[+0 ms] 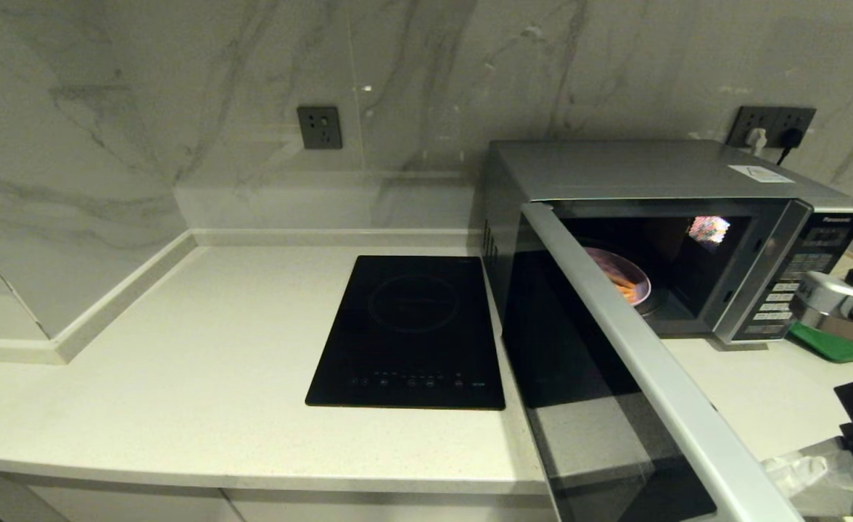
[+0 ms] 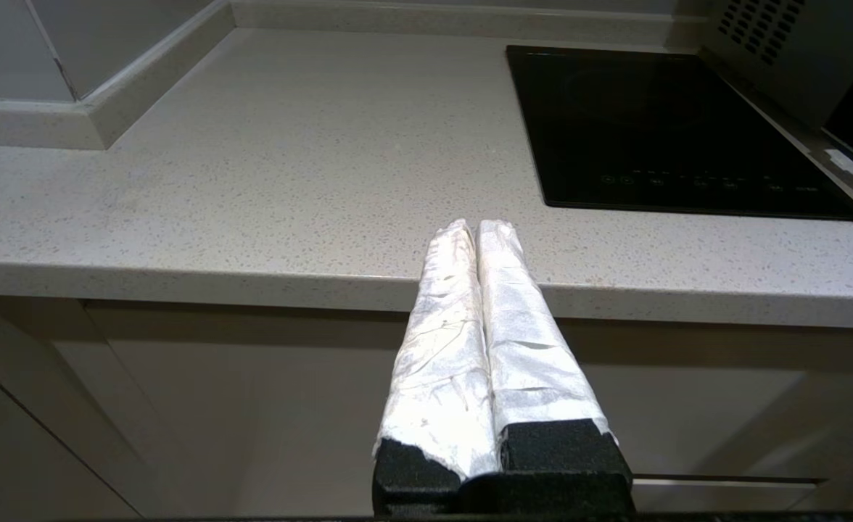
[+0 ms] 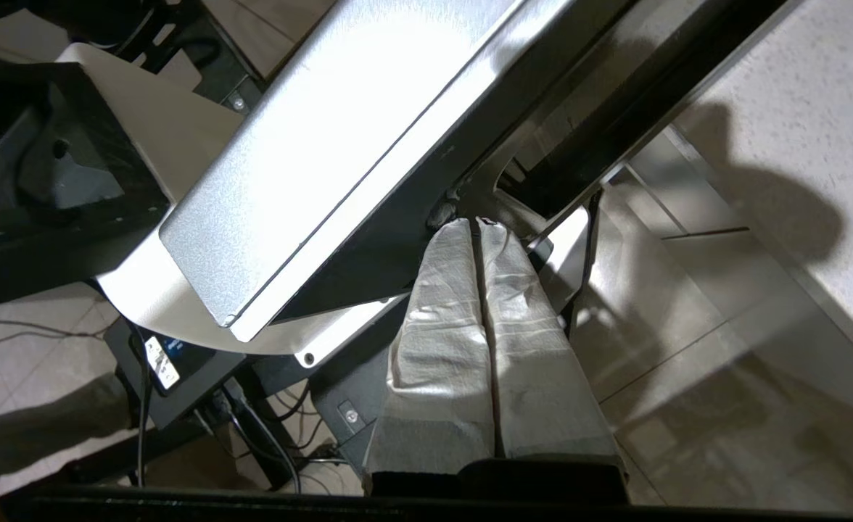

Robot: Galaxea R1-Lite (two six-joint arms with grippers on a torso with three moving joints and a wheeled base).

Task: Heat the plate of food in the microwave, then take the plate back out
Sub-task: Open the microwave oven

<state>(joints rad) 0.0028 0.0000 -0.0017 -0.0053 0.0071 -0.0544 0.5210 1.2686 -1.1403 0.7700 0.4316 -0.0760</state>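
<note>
Microwave [image 1: 658, 217], a large silver box oven at the worktop's [image 1: 202, 377] back right, stands with its dark glass door [image 1: 615, 377] swung wide over the front edge; the pale lilac plate of orange fries [image 1: 619, 279] sits inside. Judged step: opening the door wider, which calls for a sideways push. The head and right wrist views show the right gripper [image 3: 479, 226], jaws together, tips by the door's edge. Only the left wrist view shows the left gripper [image 2: 476, 226], parked above the front edge, jaws together.

The open microwave door [image 1: 637, 362] hides part of the plate of food [image 1: 626, 279]. The picture's lower edge cuts the door off. What lies past the right gripper [image 3: 479, 225] tips stays unclear.
</note>
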